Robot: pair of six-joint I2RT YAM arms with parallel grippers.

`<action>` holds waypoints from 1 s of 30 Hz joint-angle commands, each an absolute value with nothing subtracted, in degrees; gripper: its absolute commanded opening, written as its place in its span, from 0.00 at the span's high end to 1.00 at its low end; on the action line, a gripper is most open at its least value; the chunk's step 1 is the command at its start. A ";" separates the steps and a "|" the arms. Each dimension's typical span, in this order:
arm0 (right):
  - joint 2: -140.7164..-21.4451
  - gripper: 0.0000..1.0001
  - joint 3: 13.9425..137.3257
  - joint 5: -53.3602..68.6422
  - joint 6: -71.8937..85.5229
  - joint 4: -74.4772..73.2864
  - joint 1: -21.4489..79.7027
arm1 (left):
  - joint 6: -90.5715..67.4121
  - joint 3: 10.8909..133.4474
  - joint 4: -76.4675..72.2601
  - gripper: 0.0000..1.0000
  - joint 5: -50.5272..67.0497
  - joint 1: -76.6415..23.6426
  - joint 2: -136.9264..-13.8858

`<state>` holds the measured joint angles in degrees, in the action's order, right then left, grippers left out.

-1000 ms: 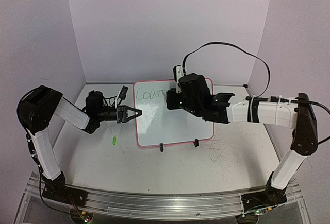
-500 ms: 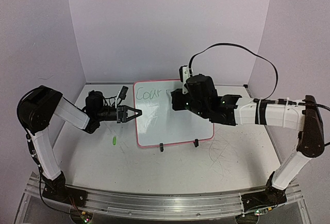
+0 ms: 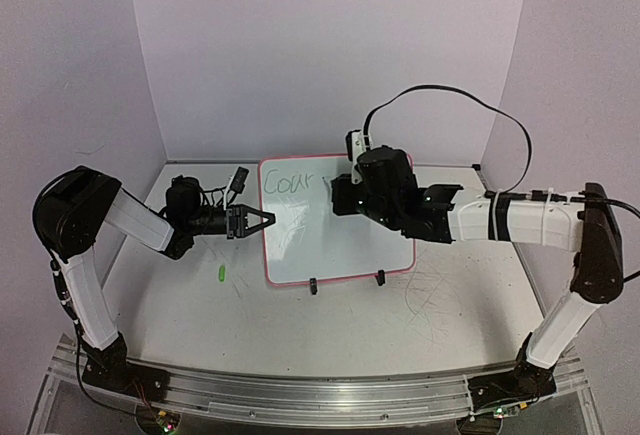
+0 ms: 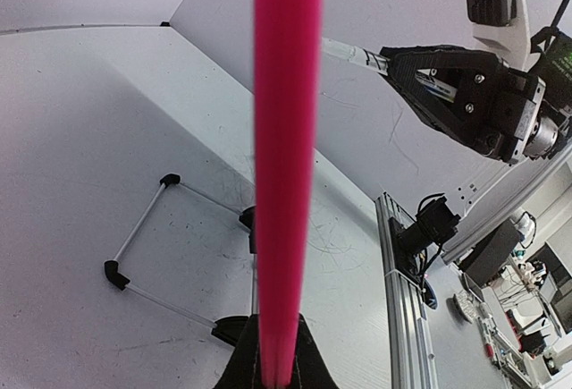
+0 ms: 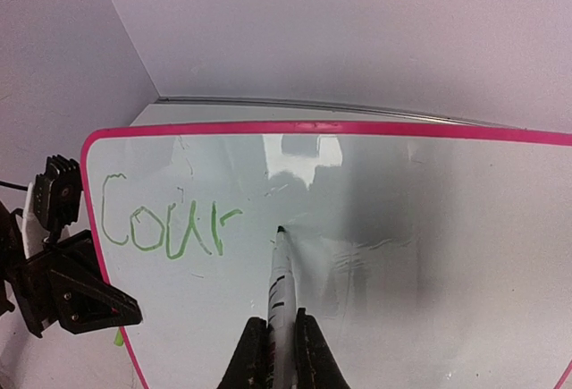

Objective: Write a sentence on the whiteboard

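The jaws of the left gripper (image 3: 266,220) are pinched tight on the 9 o'clock edge of the small rectangular glossy whiteboard (image 3: 340,245) with rounded corners and a thin pink-red rim; in the left wrist view that rim runs straight up as a blurred pink bar from between the black fingertips (image 4: 299,373). The jaws of the right gripper (image 5: 274,340) are closed narrowly around a slim grey-white marker (image 5: 281,282) with a dark tip. The tip rests on the board's surface just past the last written letter, at about 3 o'clock from it. The whiteboard sits near the middle of the scratched white table (image 3: 300,345), toward 12 o'clock, and leans on two small black clip feet (image 3: 313,286) along its 6 o'clock edge. The sentence (image 5: 165,224) is only begun — thin green handwritten letters reading "Cour" lie in the board's 11 o'clock corner, and the surface below them is unmarked apart from glare and faint smears. The right arm reaches in from 3 o'clock and covers the board's 1 o'clock corner in the top view. A small green piece (image 3: 219,274) lies on the table off the board's 7 o'clock corner — near it but apart, and too small to identify.
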<state>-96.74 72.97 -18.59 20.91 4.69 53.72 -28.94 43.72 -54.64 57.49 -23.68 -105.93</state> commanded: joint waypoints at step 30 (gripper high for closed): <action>-96.31 1.00 72.73 -15.50 22.92 3.89 53.40 | -29.70 43.74 -53.30 1.00 56.91 -23.32 -103.71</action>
